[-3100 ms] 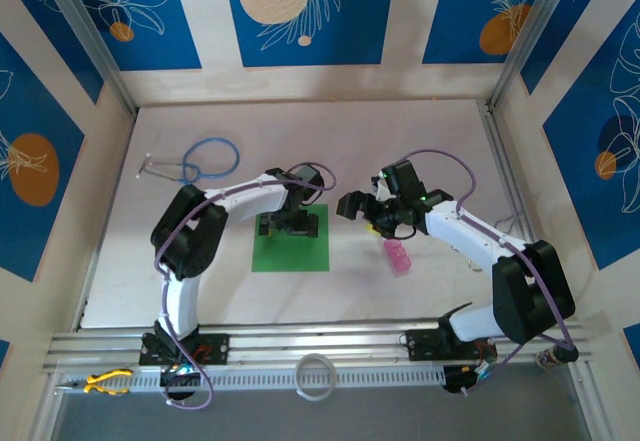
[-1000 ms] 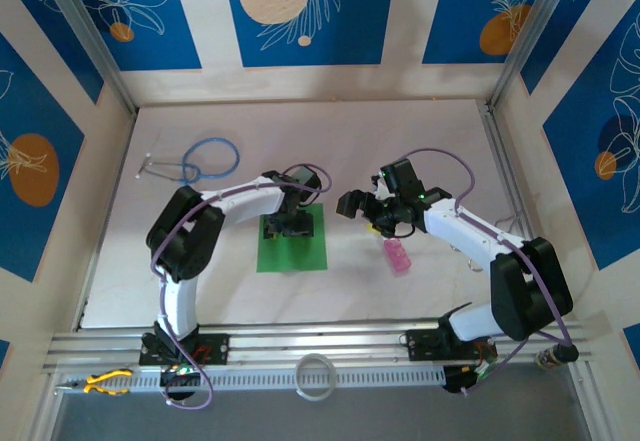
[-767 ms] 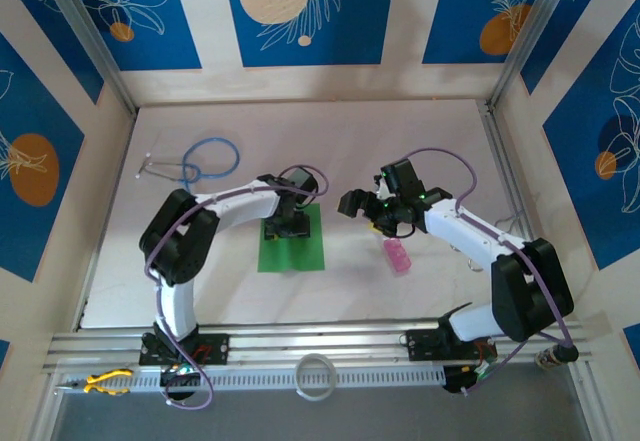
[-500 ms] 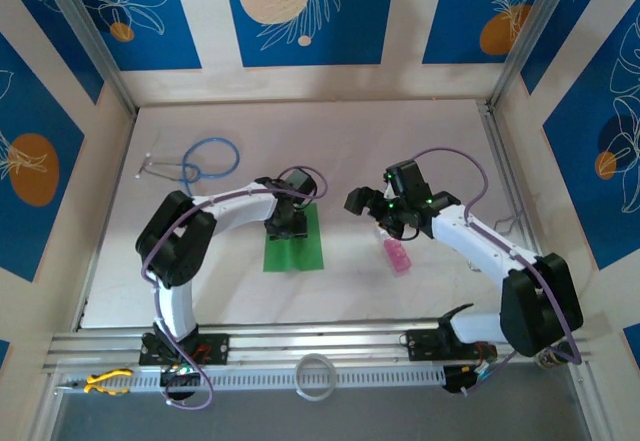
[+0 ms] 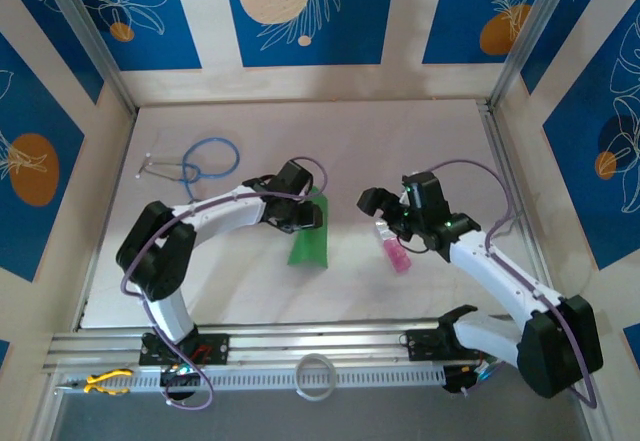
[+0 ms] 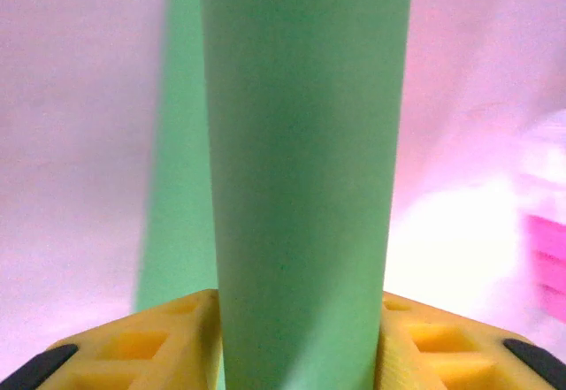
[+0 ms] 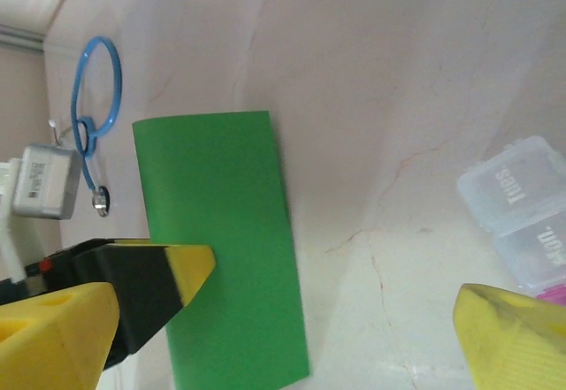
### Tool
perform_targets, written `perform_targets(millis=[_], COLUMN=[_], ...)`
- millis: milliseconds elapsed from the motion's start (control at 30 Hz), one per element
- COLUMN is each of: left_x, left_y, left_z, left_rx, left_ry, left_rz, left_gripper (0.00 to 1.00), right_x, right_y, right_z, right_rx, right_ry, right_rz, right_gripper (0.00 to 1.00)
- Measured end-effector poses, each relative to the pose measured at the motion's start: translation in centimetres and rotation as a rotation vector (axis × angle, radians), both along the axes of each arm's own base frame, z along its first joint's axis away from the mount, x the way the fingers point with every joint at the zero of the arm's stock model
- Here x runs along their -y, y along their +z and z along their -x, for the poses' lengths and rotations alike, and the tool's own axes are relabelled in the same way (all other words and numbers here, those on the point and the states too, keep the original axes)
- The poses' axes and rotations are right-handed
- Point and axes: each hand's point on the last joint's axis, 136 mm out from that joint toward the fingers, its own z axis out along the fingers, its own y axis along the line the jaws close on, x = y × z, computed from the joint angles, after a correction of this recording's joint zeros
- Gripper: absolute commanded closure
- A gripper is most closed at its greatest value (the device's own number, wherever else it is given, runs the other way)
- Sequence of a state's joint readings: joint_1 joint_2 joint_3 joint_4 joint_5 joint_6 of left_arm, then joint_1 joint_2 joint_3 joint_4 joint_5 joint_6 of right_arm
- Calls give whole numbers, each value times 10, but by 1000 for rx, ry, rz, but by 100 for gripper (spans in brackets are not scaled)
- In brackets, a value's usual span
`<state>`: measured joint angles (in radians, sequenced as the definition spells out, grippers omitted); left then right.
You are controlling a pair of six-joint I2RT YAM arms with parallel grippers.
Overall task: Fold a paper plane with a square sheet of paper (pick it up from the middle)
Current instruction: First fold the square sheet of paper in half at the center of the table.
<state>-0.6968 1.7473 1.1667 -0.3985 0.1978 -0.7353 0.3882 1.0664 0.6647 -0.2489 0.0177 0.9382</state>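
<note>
The square sheet of paper (image 5: 309,243) is bright green and bowed up into a narrow arch near the table's middle. My left gripper (image 5: 301,213) is shut on it, over its far part. In the left wrist view the paper (image 6: 301,142) rises as a curved hump between the yellow fingers (image 6: 168,341) of the left gripper (image 6: 301,324), which press on both of its sides. My right gripper (image 5: 384,207) stands open just right of the paper, nothing between its fingers. In the right wrist view the paper (image 7: 221,248) lies partly behind a fingertip of the left gripper.
A small pill organizer (image 5: 397,252) lies under the right arm, right of the paper, and shows as a clear and pink container (image 7: 522,209). A blue-tubed stethoscope (image 5: 206,158) lies at the far left (image 7: 95,89). A white ring (image 5: 316,376) and yellow pliers (image 5: 105,381) sit on the front rail.
The left gripper has closed on the paper and pinched the flat square into a narrow arch, shifting it right. The right gripper has drifted right and nearer, still open.
</note>
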Motion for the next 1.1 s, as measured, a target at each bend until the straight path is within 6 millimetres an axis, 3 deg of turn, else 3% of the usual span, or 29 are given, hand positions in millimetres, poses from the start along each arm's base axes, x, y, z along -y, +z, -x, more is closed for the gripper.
perform_targets(millis=[133, 233, 467, 633, 800, 1100], left_x=[23, 30, 23, 20, 17, 4], left_y=[23, 27, 3, -20, -28, -40], left_z=[-4, -6, -1, 5, 8, 8], left_rx=[5, -13, -100, -150, -162, -135], left_ry=[-21, -10, 56, 87, 96, 110], left_rz=[187, 307, 425, 431, 417, 323], left_gripper=[57, 57, 57, 57, 55, 41], right_x=[9, 9, -3, -9, -15, -27], right_y=[-1, 4, 3, -5, -8, -7], right_z=[-3, -6, -6, -2, -2, -5], right_rx=[5, 12, -16, -59, -81, -92], right_ry=[-27, -18, 49, 82, 107, 144], right_rz=[-61, -112, -178, -197, -206, -205], right_gripper=[5, 5, 6, 7, 7, 7])
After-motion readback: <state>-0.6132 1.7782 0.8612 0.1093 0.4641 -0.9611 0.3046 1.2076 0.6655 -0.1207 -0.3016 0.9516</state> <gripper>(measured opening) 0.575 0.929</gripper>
